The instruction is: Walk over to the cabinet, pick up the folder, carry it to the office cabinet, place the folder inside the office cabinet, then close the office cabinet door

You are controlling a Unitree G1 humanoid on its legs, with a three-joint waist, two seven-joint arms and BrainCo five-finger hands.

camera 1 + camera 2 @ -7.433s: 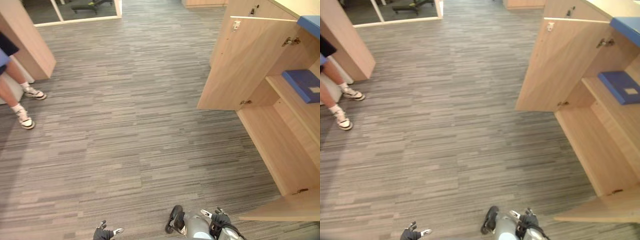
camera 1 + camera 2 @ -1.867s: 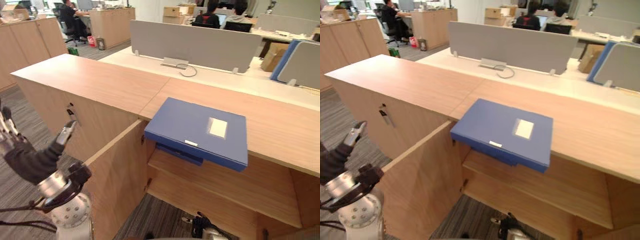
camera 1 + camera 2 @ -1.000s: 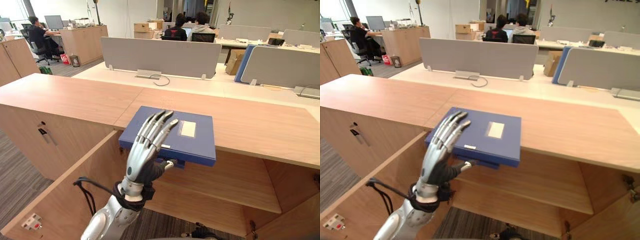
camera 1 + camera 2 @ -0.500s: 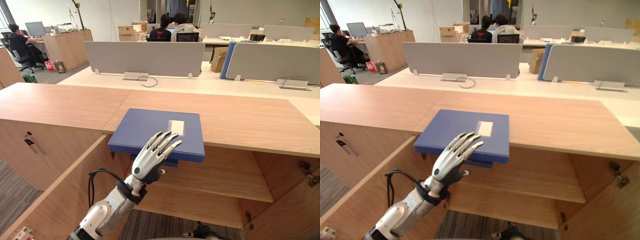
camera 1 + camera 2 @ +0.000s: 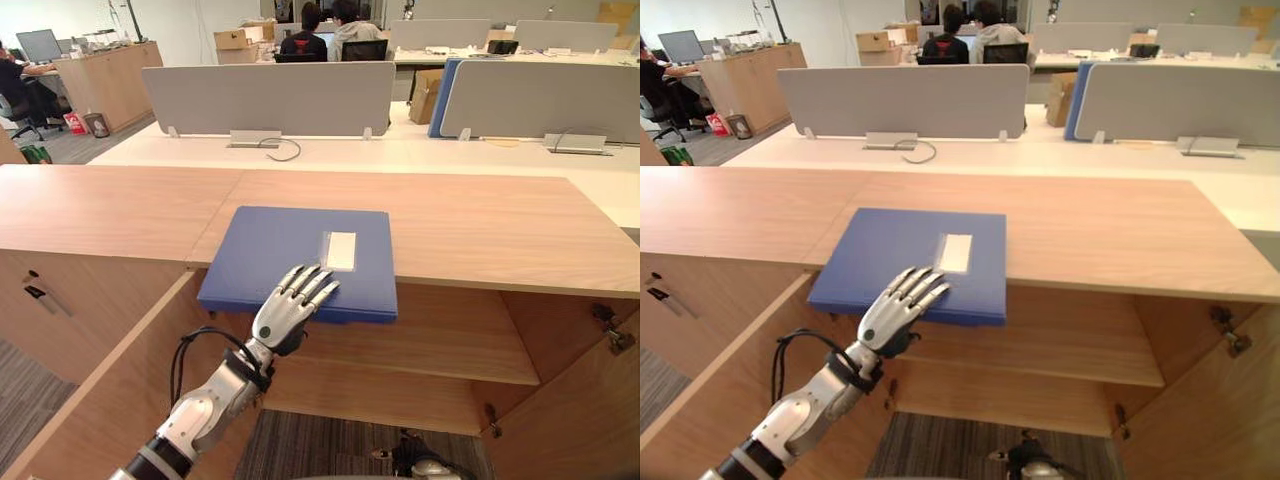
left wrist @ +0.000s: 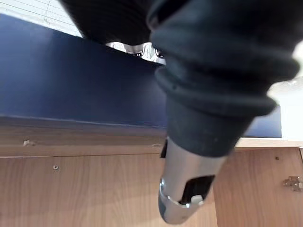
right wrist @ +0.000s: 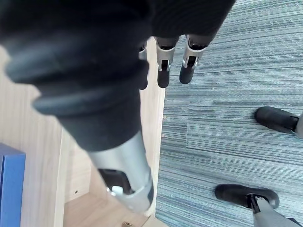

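A: What sits at the far left?

B: In the upper left corner a person [image 5: 12, 85] sits at a desk. At lower left the cabinet's left door [image 5: 110, 400] stands swung open toward the camera.

A: And the left hand?

B: The left hand [image 5: 285, 315] shows just left of centre, with its arm entering from lower left. Its fingers [image 5: 318, 285] are straight and lie flat on the near edge of the folder [image 5: 290, 250]. In its wrist view the thumb [image 6: 182, 189] is under the folder's overhanging edge, stretched out and not clamped on it. The hand is released, resting on the folder rather than grasping it.

A: Where exactly is the folder?

B: It is blue and lies flat on top of the cabinet [image 5: 480, 225], a little left of centre. Its near edge juts past the cabinet's front edge, over the open compartment. A white label [image 5: 340, 250] sits on its upper face, toward its right side.

A: And behind it?

B: Grey dividers [image 5: 265, 95] run across the top of the frame, with two people [image 5: 320, 25] seated beyond them at top centre.

A: Further right?

B: A shelf [image 5: 440, 350] shows inside the cabinet, right of centre and below the top. The right door [image 5: 580, 420] stands open at lower right.

A: The right hand?

B: In its wrist view the right hand [image 7: 189, 66] hangs over grey carpet [image 7: 236, 104] beside a wooden panel. Its fingers are loose and hold nothing.
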